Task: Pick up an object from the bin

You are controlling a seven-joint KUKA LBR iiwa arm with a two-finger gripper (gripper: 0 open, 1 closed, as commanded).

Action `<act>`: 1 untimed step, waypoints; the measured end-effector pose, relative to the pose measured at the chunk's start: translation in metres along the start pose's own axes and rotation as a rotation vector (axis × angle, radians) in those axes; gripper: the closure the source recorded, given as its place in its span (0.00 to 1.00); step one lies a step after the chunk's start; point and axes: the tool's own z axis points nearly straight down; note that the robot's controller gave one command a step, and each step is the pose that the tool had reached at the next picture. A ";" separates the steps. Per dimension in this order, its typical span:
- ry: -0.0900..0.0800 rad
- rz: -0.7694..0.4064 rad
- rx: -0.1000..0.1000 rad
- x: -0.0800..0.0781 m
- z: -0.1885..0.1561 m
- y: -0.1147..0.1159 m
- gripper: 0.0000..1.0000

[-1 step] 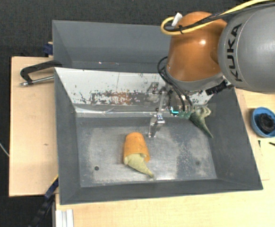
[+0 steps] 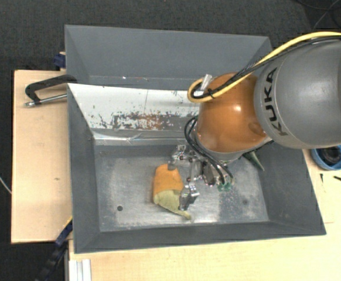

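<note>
Found the claw (image 2: 188,196) low at the middle of the bin (image 2: 123,186) floor, against the right side of an orange lump (image 2: 166,183) lying there, probably placed to pinch its edge; could not tell whether open or closed.

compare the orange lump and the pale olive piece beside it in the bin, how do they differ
Colour: the orange lump is bright orange, the olive piece dull yellow-green. Size: the orange lump looks bigger than the olive piece. Shape: the orange lump is rounded and blocky, the olive piece flatter, tapering to a point. Both lie touching in the bin, just left of the gripper.
</note>
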 end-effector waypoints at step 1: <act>-0.035 0.044 -0.002 -0.014 0.019 0.004 0.00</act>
